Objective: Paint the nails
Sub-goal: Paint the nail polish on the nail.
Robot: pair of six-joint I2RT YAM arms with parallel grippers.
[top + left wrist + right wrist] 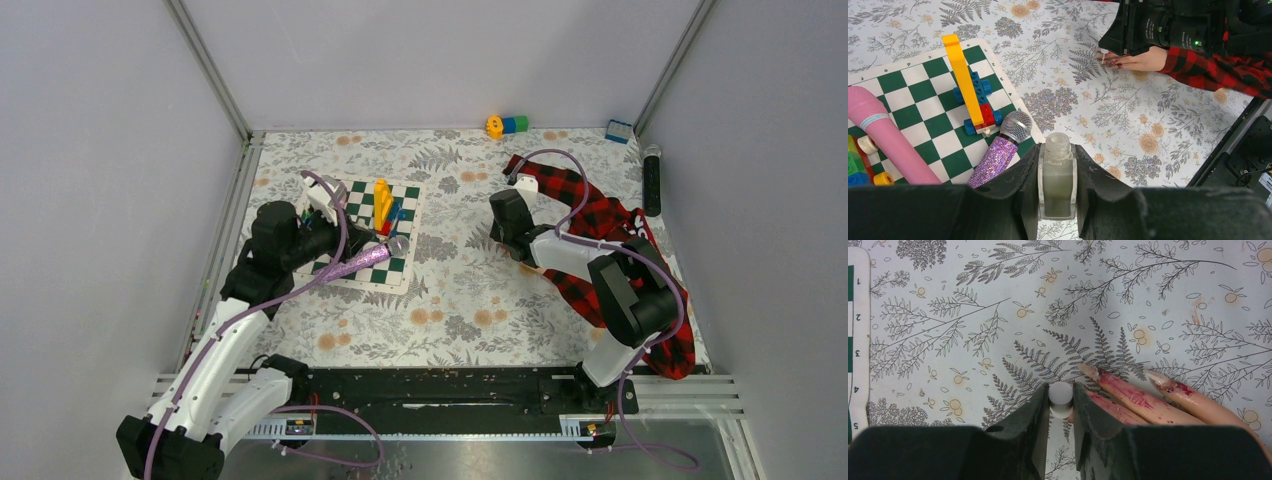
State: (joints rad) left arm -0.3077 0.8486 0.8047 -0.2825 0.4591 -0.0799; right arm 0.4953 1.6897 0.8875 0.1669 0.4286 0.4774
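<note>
Clamped in our right claw [1061,390] sits the brush [1061,401], our left claw [1057,150] gripping the bottle [1057,190], so we should stroke lightly along the nails [1090,371], right of centre on the worktop [948,315], keeping paint off skin.

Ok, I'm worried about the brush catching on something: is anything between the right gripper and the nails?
Nothing visible does. The right gripper, its fingers shut on a white cap, sits right beside the dummy hand's fingertips, with only bare floral cloth between it and the nails.
</note>
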